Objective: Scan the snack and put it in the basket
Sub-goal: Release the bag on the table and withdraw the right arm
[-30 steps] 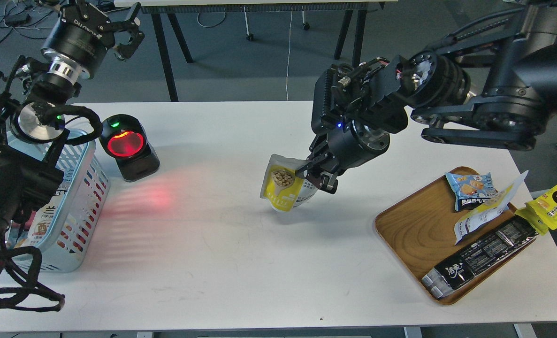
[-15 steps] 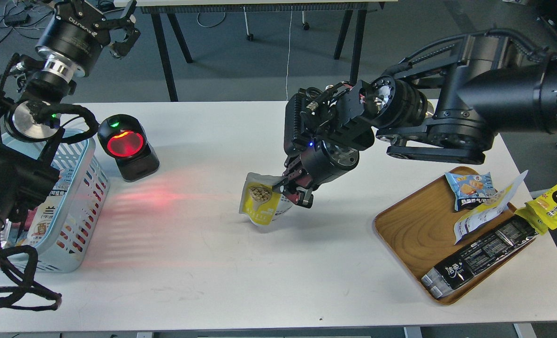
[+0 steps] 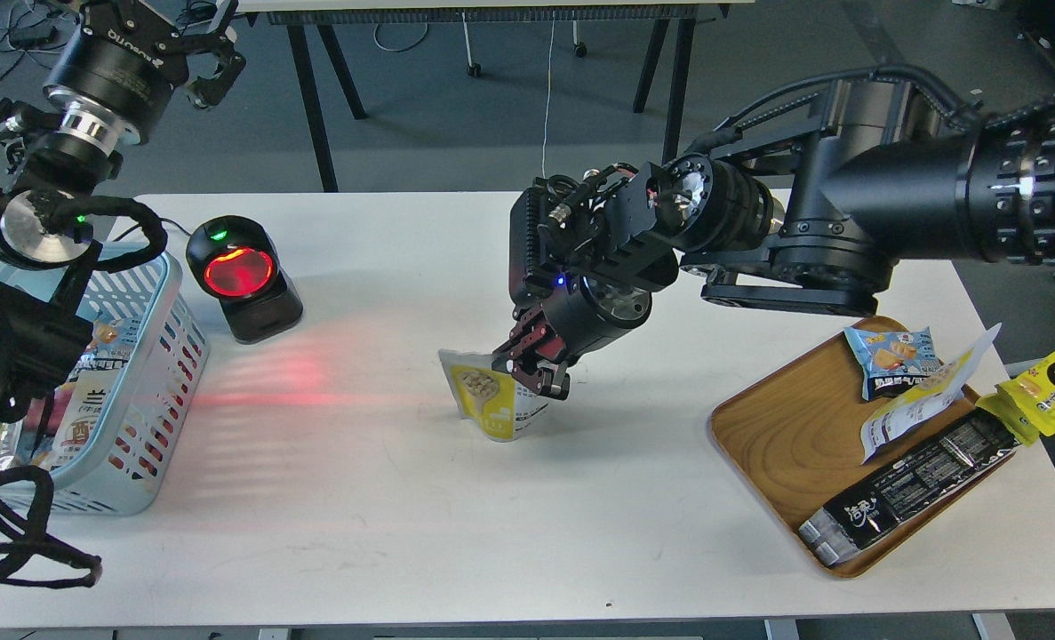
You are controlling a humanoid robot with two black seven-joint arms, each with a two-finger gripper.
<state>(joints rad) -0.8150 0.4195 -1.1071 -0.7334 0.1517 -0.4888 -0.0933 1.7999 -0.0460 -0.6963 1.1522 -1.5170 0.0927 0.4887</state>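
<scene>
The snack (image 3: 484, 397), a yellow and white pouch with a round picture of beige pieces, hangs upright at the middle of the white table (image 3: 385, 524), its bottom at or just above the surface. My right gripper (image 3: 527, 366) is shut on its top right edge. The light blue basket (image 3: 158, 356) stands at the table's left edge with printed packs inside. My left gripper (image 3: 203, 49) is raised beyond the far left of the table, open and empty.
A black scanner (image 3: 241, 277) with a red glowing window stands right of the basket and casts red light on the table. A wooden tray (image 3: 780, 436) at the right holds a blue pack, a yellow-white pouch and a long black pack; a bright yellow packet (image 3: 1053, 380) lies off its right edge.
My right gripper has carried the snack left and down, toward the scanner side of the table. My left arm has drifted left and up a little.
</scene>
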